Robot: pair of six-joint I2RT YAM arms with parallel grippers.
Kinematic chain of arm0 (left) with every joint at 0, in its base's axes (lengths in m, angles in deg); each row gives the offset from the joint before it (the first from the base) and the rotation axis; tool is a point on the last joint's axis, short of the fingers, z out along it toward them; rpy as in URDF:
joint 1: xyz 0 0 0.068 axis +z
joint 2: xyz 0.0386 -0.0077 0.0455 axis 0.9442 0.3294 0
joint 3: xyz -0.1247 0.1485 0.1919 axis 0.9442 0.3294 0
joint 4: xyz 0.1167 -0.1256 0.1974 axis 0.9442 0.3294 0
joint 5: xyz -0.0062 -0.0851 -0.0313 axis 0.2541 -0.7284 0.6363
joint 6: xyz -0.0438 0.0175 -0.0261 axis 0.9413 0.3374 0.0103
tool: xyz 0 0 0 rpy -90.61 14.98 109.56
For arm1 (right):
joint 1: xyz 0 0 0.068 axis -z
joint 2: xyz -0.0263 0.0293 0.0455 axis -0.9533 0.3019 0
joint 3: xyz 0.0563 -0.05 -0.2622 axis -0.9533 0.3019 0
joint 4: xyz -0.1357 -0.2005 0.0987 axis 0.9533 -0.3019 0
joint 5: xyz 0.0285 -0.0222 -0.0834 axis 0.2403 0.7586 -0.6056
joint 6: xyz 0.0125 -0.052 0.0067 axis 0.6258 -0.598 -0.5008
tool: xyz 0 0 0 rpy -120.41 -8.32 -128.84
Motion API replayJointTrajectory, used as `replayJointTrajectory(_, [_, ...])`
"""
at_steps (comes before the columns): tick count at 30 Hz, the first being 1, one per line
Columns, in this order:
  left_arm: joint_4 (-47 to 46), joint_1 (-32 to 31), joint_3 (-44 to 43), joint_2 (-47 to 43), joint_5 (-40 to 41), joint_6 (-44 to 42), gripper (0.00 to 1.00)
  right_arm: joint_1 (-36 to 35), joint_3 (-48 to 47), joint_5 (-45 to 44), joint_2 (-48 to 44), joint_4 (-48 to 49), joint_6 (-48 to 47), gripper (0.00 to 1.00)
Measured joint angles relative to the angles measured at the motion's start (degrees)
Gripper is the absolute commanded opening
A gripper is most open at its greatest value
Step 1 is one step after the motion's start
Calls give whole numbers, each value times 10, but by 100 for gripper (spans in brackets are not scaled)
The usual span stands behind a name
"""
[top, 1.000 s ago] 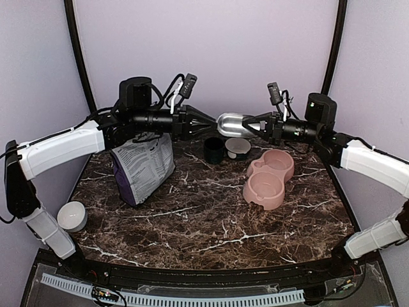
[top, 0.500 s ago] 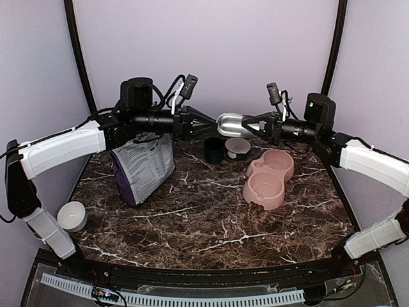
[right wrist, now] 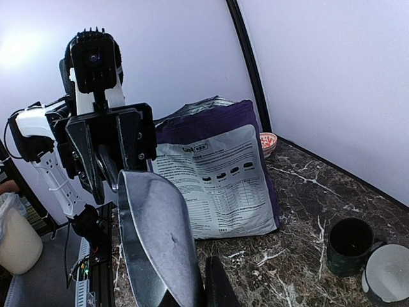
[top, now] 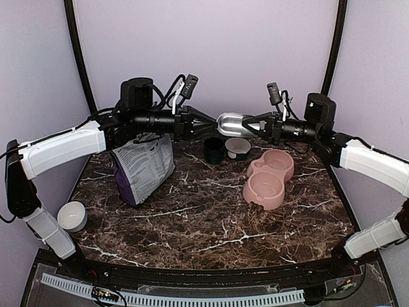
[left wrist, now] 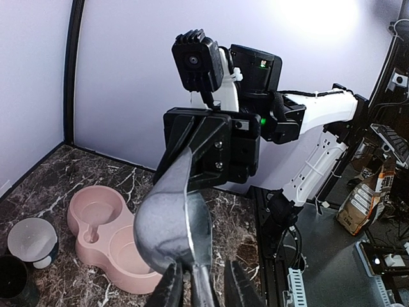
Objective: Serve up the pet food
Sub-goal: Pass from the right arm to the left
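The pet food is nowhere in my views. No kibble shows in the scoop (top: 231, 125), on the table (top: 204, 224) or in the pink double bowl (top: 259, 198). I judge it is inside the purple-and-grey bag (top: 144, 167), which stands upright at the table's left rear.

So I judge serving has barely begun. Both wells of the bowl look bare, and the scoop looks empty as it hangs in mid-air above the back of the table, between my two arms.

The right end effector (top: 257, 125) is clamped on the lip of the scoop's wide end. The left end effector (top: 211, 125) meets the handle end, with its fingers on either side of the narrow handle and only narrowly apart. From its wrist view I cannot tell whether they actually pinch the metal.

Nearly everything is left to do: settle which arm carries the scoop, get into the bag, lift out kibble, and tip it into the bowl at the right.
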Motion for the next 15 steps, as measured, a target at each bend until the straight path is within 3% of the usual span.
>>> replayJointTrajectory(8, [0, 0, 0, 0, 23, -1, 28, 0, 0, -4, 0, 0, 0, 0])
replayJointTrajectory(15, [0, 0, 0, 0, 26, -1, 24, 0, 0, -5, 0, 0, 0, 0])
